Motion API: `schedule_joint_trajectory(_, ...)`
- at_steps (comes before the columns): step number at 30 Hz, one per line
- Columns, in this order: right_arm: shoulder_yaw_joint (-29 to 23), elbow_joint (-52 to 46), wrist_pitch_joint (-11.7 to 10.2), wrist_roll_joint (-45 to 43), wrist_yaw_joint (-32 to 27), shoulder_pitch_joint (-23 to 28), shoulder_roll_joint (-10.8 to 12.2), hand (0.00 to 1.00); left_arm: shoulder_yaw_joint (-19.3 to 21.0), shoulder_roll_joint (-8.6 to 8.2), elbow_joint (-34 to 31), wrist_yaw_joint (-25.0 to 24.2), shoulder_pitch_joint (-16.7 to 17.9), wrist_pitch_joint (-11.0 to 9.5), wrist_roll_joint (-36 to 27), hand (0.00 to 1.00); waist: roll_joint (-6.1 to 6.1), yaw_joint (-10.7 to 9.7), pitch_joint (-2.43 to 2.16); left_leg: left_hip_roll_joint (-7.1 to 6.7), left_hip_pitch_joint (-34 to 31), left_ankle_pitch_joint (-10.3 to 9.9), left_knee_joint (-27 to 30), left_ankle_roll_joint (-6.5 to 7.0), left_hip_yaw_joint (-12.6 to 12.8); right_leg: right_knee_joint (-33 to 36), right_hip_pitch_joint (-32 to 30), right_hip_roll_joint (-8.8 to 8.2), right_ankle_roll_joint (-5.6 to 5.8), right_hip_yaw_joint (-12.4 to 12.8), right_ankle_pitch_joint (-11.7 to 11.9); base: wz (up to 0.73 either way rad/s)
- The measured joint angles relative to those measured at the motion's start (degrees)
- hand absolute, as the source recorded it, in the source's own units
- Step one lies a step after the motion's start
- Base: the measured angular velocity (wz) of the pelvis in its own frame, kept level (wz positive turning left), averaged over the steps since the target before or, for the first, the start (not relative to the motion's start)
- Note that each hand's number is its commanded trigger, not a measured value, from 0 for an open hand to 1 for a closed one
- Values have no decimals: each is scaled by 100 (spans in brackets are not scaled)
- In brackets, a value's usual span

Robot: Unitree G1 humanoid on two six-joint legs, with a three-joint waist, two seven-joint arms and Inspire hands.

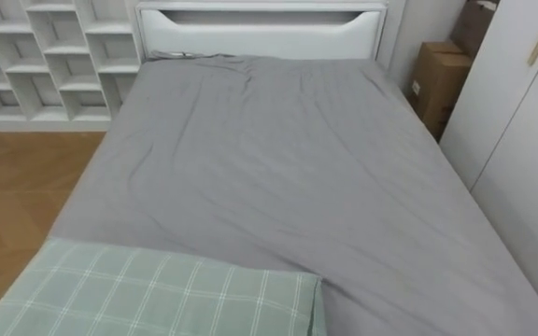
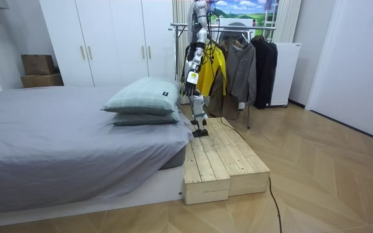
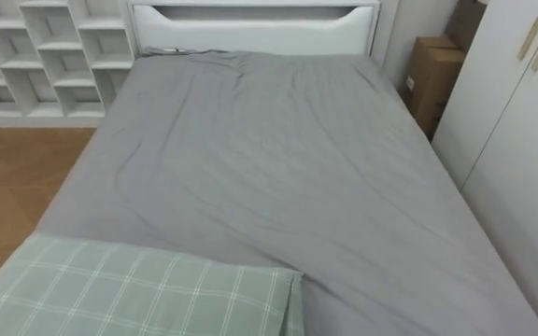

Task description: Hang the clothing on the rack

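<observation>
Clothes [image 2: 241, 70] hang on the rack [image 2: 222, 26] behind the robot, which faces the bed [image 1: 278, 177] from its pillow [image 1: 157, 294] edge. I cannot tell the left hand's [image 2: 192, 77] state (too small). Probably between garments; next it needs one to fetch.

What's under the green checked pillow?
A second, darker pillow lies under the green checked pillow, on the grey sheet. Whatever is beneath that lower pillow is covered.

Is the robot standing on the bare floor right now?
No, its feet are on a pale wooden plank platform set against the pillow end of the grey-sheeted bed.
</observation>
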Motion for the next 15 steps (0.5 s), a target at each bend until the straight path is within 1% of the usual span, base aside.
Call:
schedule_joint_trajectory(4,52,-3,-46,1,0,-3,-21,0,-107,2,-2,0,45,2,0,0,36,-4,24,0,-12,0,22,0,-4,0,0,0,0,4,0,0)
schedule_joint_trajectory(8,64,-7,-73,1,20,-5,-34,0,-152,0,-2,1,53,2,0,0,56,-7,38,0,-23,0,34,0,-9,0,0,1,0,2,0,0)
schedule_joint_trajectory(15,65,-7,-102,4,77,-5,-41,0,-168,0,-9,3,52,3,0,0,58,-8,40,-1,-27,0,37,0,-12,0,-1,1,2,1,-1,0)
